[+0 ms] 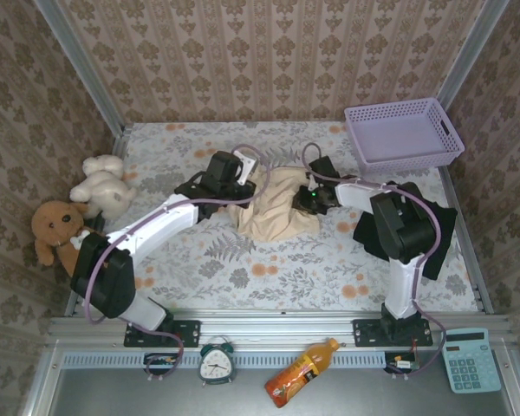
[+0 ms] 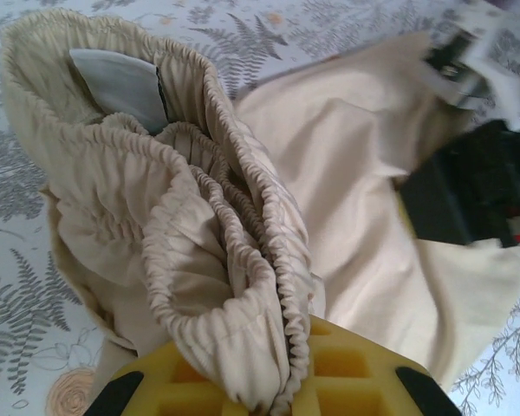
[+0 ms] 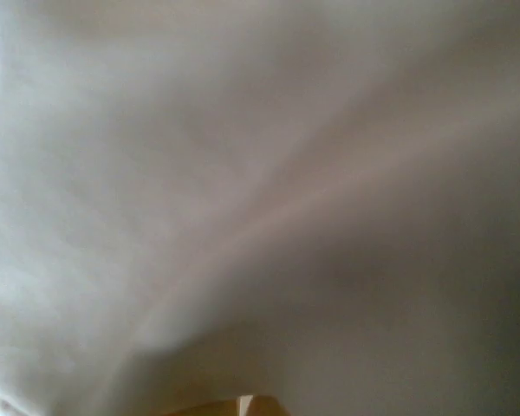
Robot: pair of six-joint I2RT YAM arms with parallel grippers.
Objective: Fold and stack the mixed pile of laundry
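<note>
We judge only the black laundry folded so far; our left pincer (image 2: 258, 388) clamps the bunched beige garment (image 1: 276, 215); whether the right pincer (image 1: 311, 201) grips it, we cannot tell.

The left arm (image 1: 156, 230) stretches diagonally forward, left gripper (image 2: 269, 388) clamped on a beige-cream cloth garment (image 2: 199, 217); the right arm (image 1: 403, 230) folds inward, right gripper (image 1: 307, 201) against that cloth, jaws unreadable

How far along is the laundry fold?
Only the black laundry looks folded: the beige garment lies bunched on the table. In hand: left gripper is shut on its elastic waistband; right gripper is against the cloth, grip unclear. Left: flatten, fold, stack.
</note>
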